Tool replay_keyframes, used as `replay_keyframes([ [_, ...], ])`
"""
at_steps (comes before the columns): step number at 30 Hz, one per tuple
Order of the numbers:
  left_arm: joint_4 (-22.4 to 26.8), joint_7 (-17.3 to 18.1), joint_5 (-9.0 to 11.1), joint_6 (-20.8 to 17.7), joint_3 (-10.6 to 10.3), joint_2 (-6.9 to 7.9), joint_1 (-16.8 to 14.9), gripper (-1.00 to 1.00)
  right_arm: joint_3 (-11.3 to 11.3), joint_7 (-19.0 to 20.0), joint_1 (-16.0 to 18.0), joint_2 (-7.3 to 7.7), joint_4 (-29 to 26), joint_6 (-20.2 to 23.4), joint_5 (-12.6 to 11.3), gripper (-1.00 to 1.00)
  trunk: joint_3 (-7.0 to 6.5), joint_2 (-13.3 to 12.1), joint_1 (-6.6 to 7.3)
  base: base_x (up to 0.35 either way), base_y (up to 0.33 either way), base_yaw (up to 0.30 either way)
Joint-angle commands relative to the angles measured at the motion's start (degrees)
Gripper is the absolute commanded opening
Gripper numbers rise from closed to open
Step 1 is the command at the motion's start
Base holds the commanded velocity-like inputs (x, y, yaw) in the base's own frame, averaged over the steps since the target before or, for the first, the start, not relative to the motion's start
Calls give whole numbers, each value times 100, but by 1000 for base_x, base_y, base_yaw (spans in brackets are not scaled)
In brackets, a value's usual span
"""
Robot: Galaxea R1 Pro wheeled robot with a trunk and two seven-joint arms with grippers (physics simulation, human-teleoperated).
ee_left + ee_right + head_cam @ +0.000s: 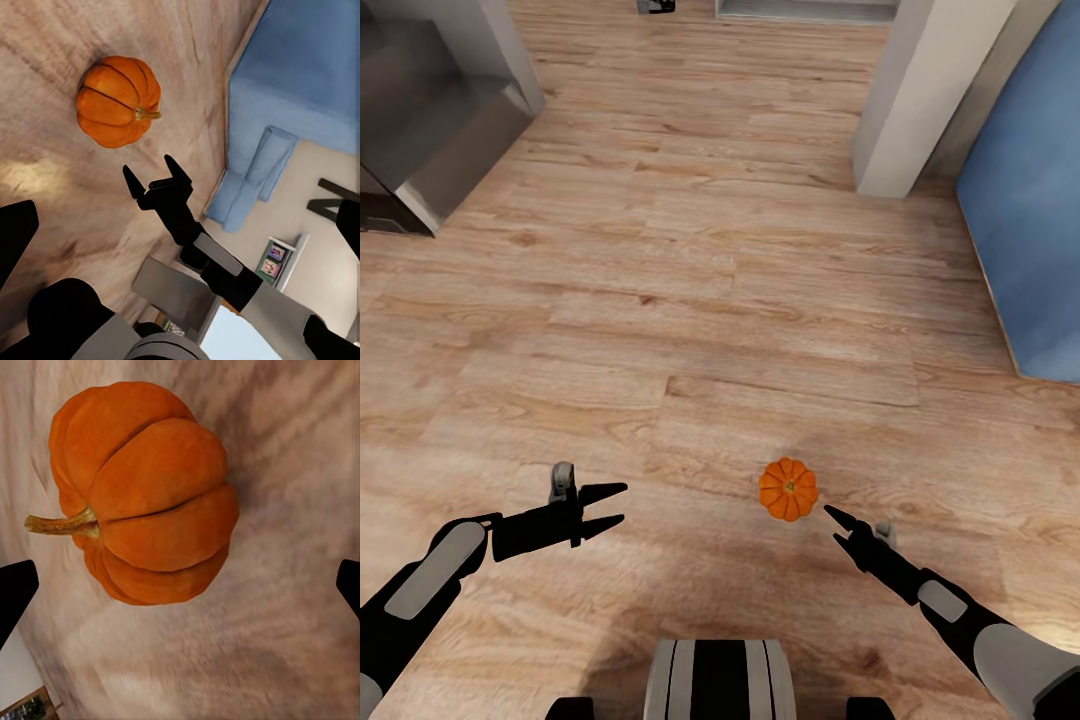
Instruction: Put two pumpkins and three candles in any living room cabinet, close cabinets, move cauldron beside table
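The floor [690, 290] is pale wood planking with visible grain and a soft sheen. The pumpkin [142, 491] has a smooth, matt orange skin, ribbed, with a dry, woody-looking stem. The sofa [300, 82] looks like matt blue cloth.

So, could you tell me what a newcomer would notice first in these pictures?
A bright orange pumpkin on the wood floor, just ahead of the right gripper, whose jaws are open. The left gripper hangs open off to its side, and a blue sofa sits at the right edge.
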State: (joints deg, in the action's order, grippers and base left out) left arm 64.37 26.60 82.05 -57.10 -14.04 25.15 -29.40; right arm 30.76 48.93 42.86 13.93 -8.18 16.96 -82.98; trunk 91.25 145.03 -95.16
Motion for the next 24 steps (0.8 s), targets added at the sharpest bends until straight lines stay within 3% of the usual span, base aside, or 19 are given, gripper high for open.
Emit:
replay_keyframes([
  [1,-4,45,-22,-3,-11,5,-4,100,27,7,3,1,1,52,-60,100,3,1,1,0,0,0],
  [24,-4,100,-22,-9,-11,10,5,100,45,-27,3,-5,9,62,-34,100,3,1,1,48,48,0],
])
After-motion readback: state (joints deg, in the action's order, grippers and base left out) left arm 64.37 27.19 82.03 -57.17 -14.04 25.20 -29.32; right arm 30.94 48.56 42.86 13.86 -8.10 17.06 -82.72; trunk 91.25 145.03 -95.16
